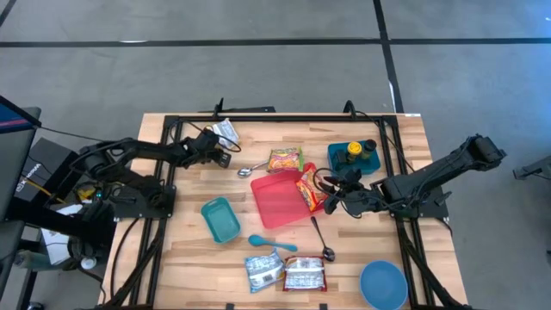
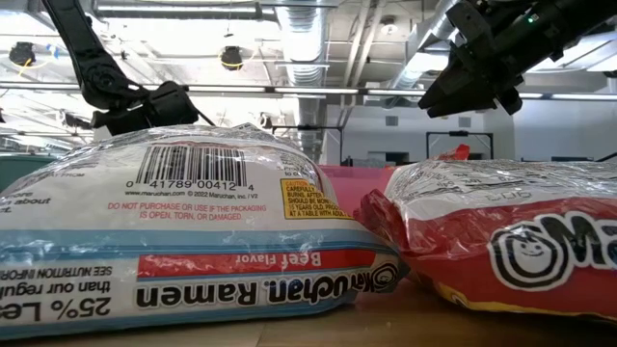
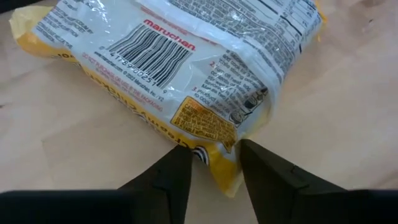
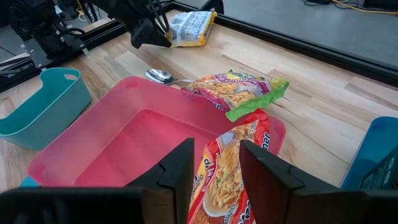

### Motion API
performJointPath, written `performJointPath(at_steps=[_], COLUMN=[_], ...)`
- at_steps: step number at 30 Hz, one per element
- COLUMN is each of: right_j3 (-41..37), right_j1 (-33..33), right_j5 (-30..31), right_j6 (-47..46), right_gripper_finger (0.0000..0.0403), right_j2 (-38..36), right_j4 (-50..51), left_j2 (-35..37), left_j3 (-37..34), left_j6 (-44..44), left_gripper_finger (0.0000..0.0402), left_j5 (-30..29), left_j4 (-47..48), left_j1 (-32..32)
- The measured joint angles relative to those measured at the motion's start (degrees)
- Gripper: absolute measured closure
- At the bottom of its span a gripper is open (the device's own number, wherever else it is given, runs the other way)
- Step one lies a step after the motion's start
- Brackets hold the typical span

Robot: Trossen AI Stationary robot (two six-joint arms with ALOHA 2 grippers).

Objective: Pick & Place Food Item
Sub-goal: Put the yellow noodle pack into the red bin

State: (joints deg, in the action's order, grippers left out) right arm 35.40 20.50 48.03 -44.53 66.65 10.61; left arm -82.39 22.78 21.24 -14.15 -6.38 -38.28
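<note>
Right wrist view, right end effector (image 4: 214,171) part open above red noodle packet (image 4: 231,171) in pink tray (image 4: 124,134)

We count five food packets on the bench (image 1: 189,258): two ramen packs (image 1: 264,270) (image 1: 305,274), one yellow-edged ramen pack (image 1: 225,131) at the left gripper (image 1: 217,153), one red snack bag (image 1: 311,189) at the right gripper (image 1: 334,196), and one green-trimmed snack bag (image 1: 285,159). There are two metal spoons (image 1: 250,168) (image 1: 319,237), one blue spoon (image 1: 271,243), one pink tray (image 1: 280,204), one teal bin (image 1: 220,219), one blue bowl (image 1: 383,284) and one blue container (image 1: 355,156).
</note>
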Motion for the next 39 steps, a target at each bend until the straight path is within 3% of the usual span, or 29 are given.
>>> performJointPath(at_steps=[19,34,39], right_j3=[0.00,0.00,0.00], right_j1=[-0.01,-0.01,0.01], right_j5=[0.00,0.00,0.00], right_j6=[0.02,0.13,0.13], right_gripper_finger=[0.0281,0.0281,0.0281], right_j2=[0.00,0.00,0.00], right_j4=[0.00,0.00,0.00], left_j2=[-0.15,-0.12,3.37], left_j3=[-0.11,-0.17,-0.20], left_j6=[-0.23,-1.93,-1.92], left_gripper_finger=[0.0397,0.0401,0.0401], left_j5=[1.05,1.44,1.14], left_j4=[-1.45,-4.92,-4.86], left_j1=[-0.01,2.78,4.58])
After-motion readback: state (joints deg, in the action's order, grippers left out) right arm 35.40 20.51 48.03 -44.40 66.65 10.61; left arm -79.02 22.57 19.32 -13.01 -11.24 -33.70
